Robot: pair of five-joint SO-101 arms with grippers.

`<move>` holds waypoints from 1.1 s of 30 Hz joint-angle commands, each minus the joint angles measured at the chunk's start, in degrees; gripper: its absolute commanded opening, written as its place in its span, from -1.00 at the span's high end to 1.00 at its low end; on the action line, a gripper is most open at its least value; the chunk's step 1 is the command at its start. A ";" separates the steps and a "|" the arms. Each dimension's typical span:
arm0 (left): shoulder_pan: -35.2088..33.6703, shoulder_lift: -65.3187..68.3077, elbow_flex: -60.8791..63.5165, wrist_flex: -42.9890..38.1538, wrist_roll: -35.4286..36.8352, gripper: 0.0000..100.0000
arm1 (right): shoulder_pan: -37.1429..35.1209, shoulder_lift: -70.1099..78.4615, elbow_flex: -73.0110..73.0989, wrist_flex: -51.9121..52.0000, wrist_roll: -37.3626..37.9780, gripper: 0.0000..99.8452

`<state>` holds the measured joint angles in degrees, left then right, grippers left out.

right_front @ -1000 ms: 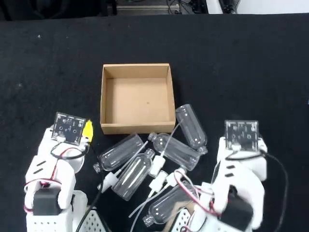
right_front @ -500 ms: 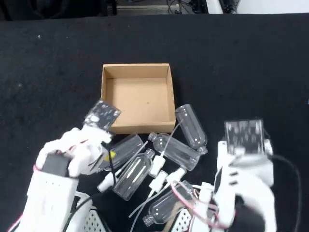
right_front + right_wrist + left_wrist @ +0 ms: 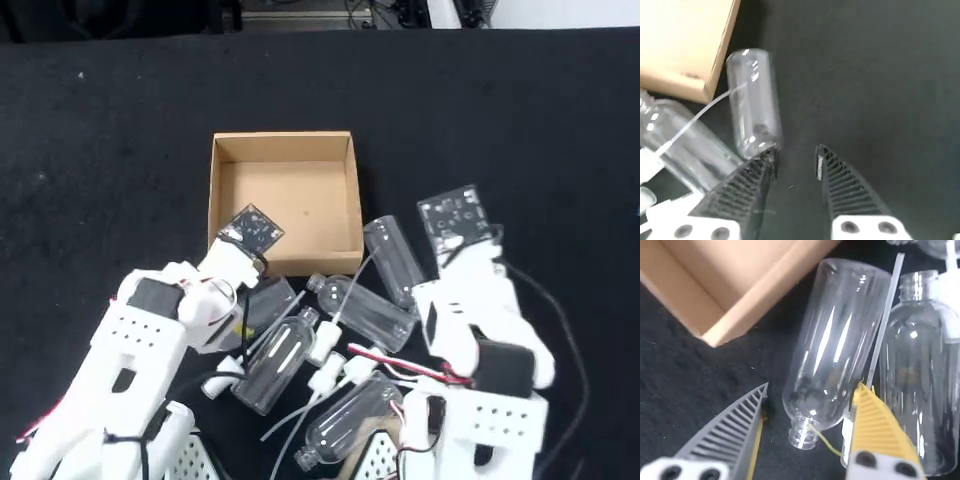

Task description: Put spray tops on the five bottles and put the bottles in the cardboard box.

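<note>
Two grippers, both spread apart: my left gripper point(image 3: 811, 386) straddles the neck of a capless bottle point(image 3: 837, 335) just beside the cardboard box point(image 3: 285, 263) at mid-frame. I should close squarely on its body, clear of the dip tube point(image 3: 885, 315). My right gripper point(image 3: 796, 148) hangs by a second bottle point(image 3: 752, 95); open table point(image 3: 560, 150) lies rightward.

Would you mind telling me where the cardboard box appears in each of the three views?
High view: cardboard box sits open at mid-table.
Left wrist view: cardboard box corner, beside a clear bottle.
Right wrist view: cardboard box corner, beside a different bottle.
Shared landmark: the box's lower wall in the high view.
</note>
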<state>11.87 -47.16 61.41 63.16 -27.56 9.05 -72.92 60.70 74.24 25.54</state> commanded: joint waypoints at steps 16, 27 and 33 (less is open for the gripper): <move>3.65 15.47 -0.40 -9.23 -12.84 0.50 | -7.12 -0.75 20.00 -14.15 0.09 0.77; 6.73 18.11 -2.59 -10.73 -10.46 0.56 | -6.95 -0.75 20.09 -14.15 0.09 0.77; 5.49 17.67 -5.76 -6.33 -4.48 0.48 | -7.12 -0.75 20.09 -14.15 0.09 0.77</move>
<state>18.46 -29.05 60.79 53.58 -34.59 2.81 -72.75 80.92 61.32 25.27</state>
